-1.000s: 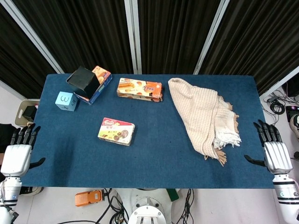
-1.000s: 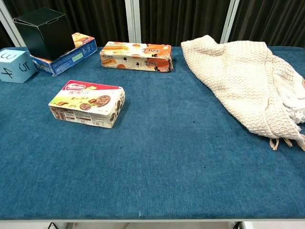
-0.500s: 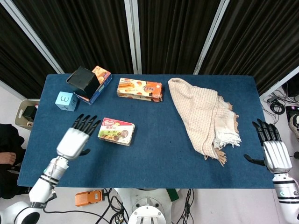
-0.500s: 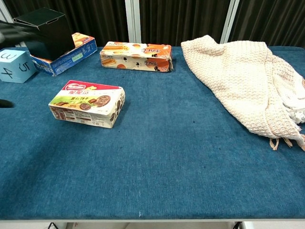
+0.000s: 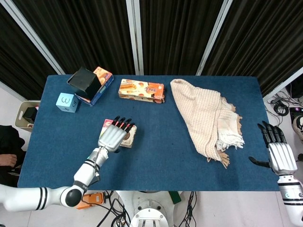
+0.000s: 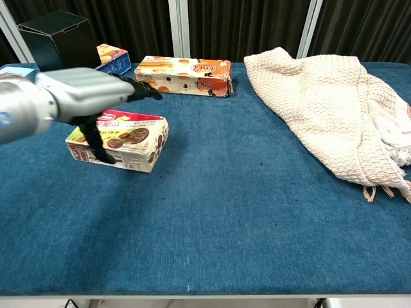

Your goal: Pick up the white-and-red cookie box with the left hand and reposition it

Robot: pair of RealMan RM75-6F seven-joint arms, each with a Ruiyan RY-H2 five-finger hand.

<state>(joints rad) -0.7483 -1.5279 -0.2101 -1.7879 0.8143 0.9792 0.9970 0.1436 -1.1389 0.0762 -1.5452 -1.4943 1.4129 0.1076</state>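
Note:
The white-and-red cookie box (image 5: 131,136) lies flat on the blue table (image 5: 156,156), left of centre; in the chest view the box (image 6: 138,136) shows its lid with cookie pictures. My left hand (image 5: 112,135) hovers over it with fingers stretched out and apart, covering most of the lid. In the chest view the left hand (image 6: 83,96) is above the box and its thumb points down in front of the near side, gripping nothing. My right hand (image 5: 279,155) is spread, off the table's right edge.
An orange-and-white box (image 5: 141,90) lies at the back centre. A black box (image 5: 84,81) sits on a blue carton (image 5: 103,79) at the back left, with a light-blue cube (image 5: 67,102) beside it. A cream knitted towel (image 5: 206,116) covers the right side.
My left arm has swung in from the table's left edge to the right, and the hand now hangs over the cookie box. The box and the right hand have stayed put.

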